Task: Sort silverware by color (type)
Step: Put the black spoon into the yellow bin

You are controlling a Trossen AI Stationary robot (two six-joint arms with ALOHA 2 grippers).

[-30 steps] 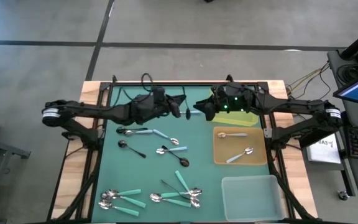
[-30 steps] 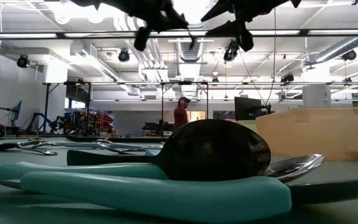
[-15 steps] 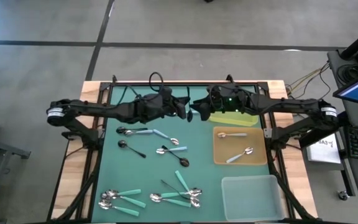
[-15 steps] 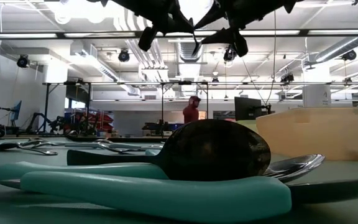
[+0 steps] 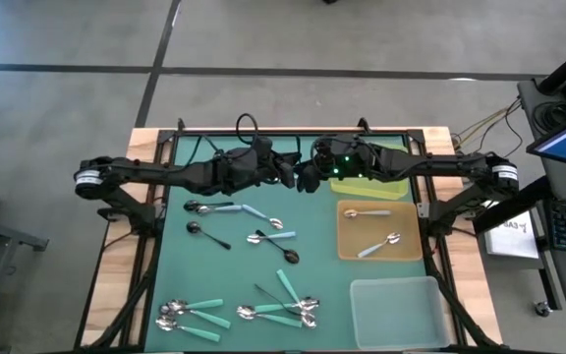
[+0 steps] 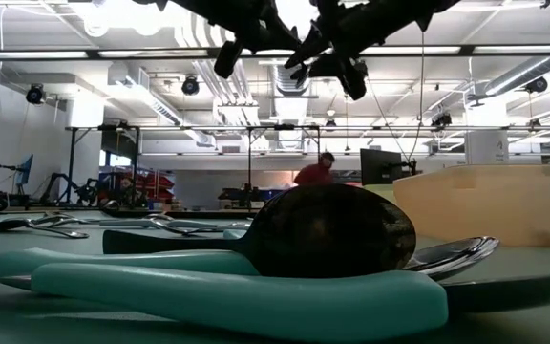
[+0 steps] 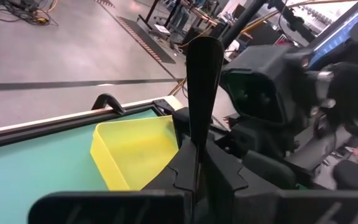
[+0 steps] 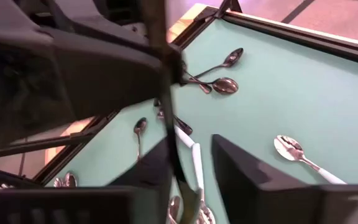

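Orange tray (image 5: 347,244) has 2 spoons (image 5: 379,244) in it; the clear tray (image 5: 396,310) and yellow tray (image 7: 135,152) look bare. Up over the mat's far edge, the left gripper (image 5: 285,170) is clamped on a dark spoon (image 7: 202,93), and the right gripper (image 5: 308,177) has its fingers around that same spoon.

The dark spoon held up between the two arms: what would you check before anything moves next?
1. Left gripper shut on the dark spoon: ok.
2. Right gripper around the spoon's bowl end: ok.
3. Right gripper closed on the bowl end: not ok, a gap shows on one side.
4. Spoon clear of the table: ok, seen high in the low view.
5. Which tray takes it: cannot tell; the orange tray holds light-blue-handled spoons.
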